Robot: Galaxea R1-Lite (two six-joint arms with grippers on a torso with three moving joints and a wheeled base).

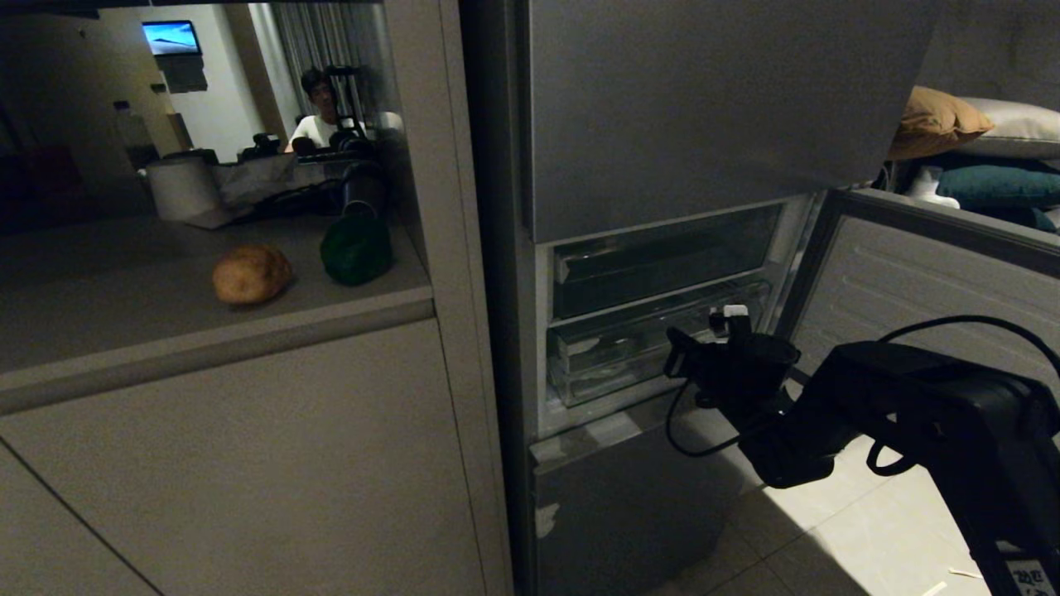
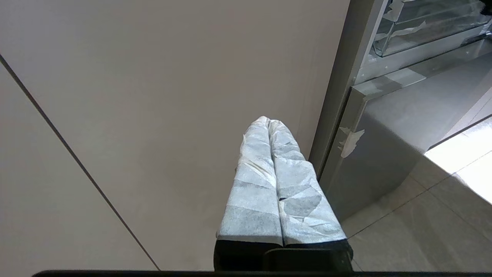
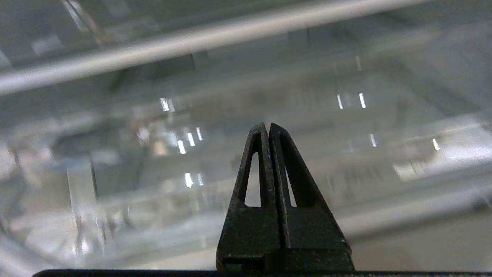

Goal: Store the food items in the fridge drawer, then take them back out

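Right wrist view shows the right gripper [image 3: 268, 129] with its black fingers pressed together on nothing, pointed at the ribbed clear fridge drawer [image 3: 161, 161] just ahead; whether the tips touch it cannot be told. From the head view the same gripper [image 1: 681, 348] sits at the drawer's [image 1: 617, 360] front, below the grey upper fridge door [image 1: 704, 108], beside the swung-open middle door [image 1: 927, 273]. On the counter [image 1: 124, 306] to the left lie the potato [image 1: 251, 275] and green pepper [image 1: 356, 250], near each other. The left gripper [image 2: 269, 125], tape-wrapped fingers together, hangs before the cabinet front [image 2: 153, 96].
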